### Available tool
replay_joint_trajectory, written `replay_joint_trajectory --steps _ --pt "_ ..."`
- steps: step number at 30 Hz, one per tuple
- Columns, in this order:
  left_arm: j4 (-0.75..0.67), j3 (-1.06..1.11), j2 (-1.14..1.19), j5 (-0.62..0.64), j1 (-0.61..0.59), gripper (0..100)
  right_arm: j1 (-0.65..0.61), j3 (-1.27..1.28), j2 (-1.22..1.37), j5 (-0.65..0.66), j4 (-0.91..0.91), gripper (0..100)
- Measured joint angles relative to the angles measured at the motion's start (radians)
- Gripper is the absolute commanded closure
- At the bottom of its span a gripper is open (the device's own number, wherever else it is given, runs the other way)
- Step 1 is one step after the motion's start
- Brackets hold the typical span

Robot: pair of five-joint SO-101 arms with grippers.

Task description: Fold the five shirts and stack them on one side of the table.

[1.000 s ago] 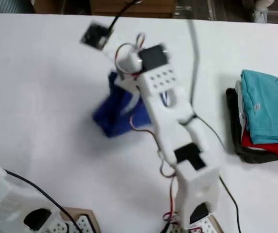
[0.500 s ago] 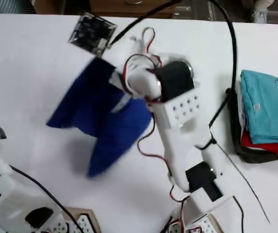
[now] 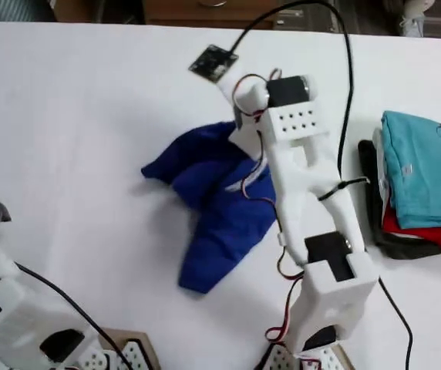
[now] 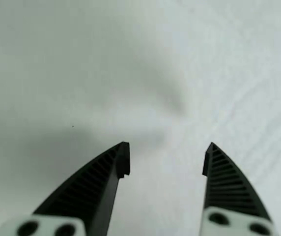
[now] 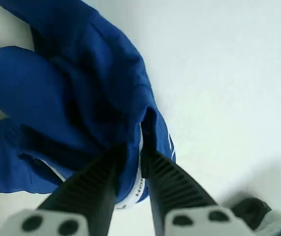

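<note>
Spreading looks like the step in hand. The blue shirt (image 3: 213,208) lies crumpled near the middle of the table (image 3: 66,116), and the right gripper (image 5: 132,151) is clenched on a bunched edge of it where a white label (image 5: 136,189) peeks out. To do this well, I judge the pinch should hold 1 layer of hem or collar rather than a wad. The cloth should then be drawn out low and flat, so the trailing lobe unrolls instead of piling up. The left gripper (image 4: 165,158) hangs released over bare table, well apart from the cloth, and could pin a 2nd corner. The stack (image 3: 425,181) of folded shirts, teal on top with red and black under it, sits at the table's right edge.

The high view gives the shirt's whole outline and the stack, but the arm's body covers the grip. The right wrist view gives that grip close, with both fingers (image 5: 96,182) pressed into deep folds. How many layers they hold I cannot tell.
</note>
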Motion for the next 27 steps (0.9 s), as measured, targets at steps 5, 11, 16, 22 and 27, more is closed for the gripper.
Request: replay_joint_trajectory --steps 5,11,16,22,27 --pt "0.000 0.000 0.000 0.000 0.000 74 0.002 0.000 -0.011 0.000 0.017 72.3" --pt "0.000 0.000 0.000 0.000 0.000 74 -0.051 0.008 -0.064 -0.002 0.028 75.3" --pt "0.000 0.000 0.000 0.000 0.000 74 -0.213 0.049 -0.064 0.000 0.058 75.3" --pt "0.000 0.000 0.000 0.000 0.000 74 -0.388 0.258 -0.064 0.078 0.002 75.4" --pt "0.000 0.000 0.000 0.000 0.000 74 -0.382 0.397 -0.064 0.095 -0.144 77.9"
